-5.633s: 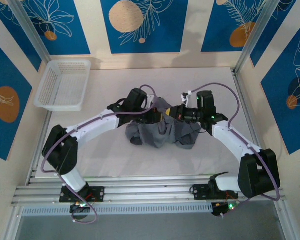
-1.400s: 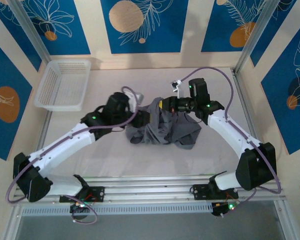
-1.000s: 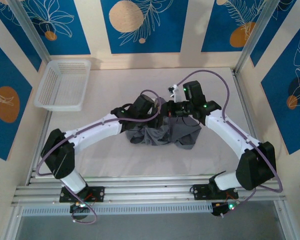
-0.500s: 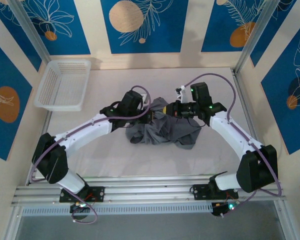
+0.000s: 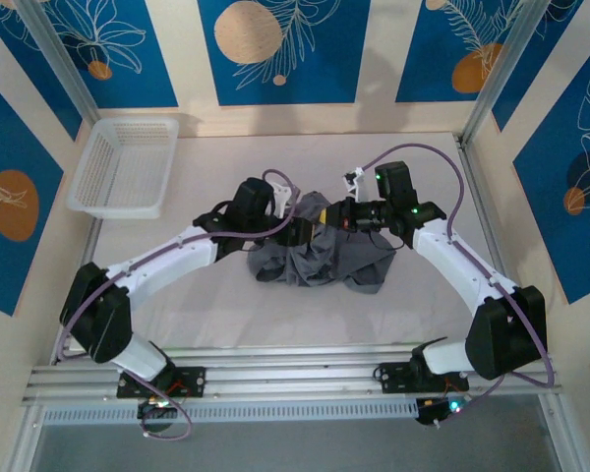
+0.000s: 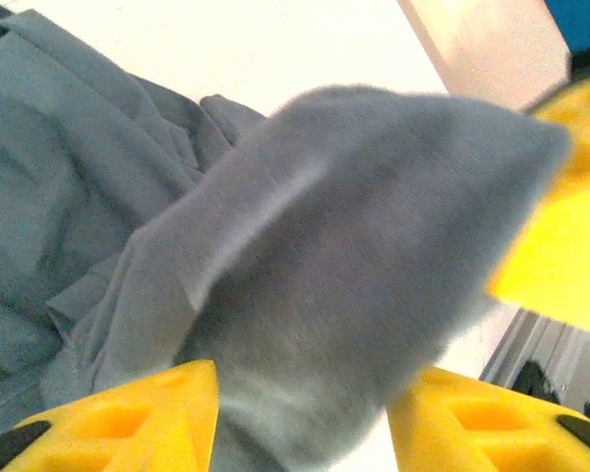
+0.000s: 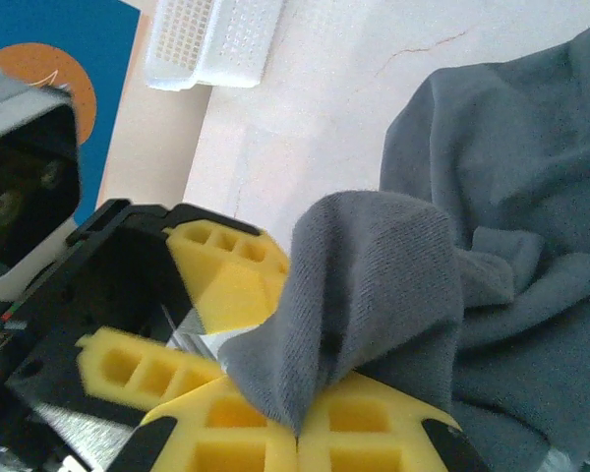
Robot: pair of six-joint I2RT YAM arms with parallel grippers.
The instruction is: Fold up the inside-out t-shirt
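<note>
A slate-grey t-shirt lies bunched in the middle of the table, between the two arms and well apart from the white basket in the far left corner. The right gripper, its yellow fingers pressed together, pinches a fold of the cloth and holds it up as a peak off the heap, apparently so the other arm can take it. The left gripper faces it from the left, fingers spread on either side of that peak, the cloth between them but not clamped. The pair appears to be opening out the shirt before any fold. No tag, brand or lettering is readable on the cloth; the blue wall panels bear leaf and orange-disc patterns.
</note>
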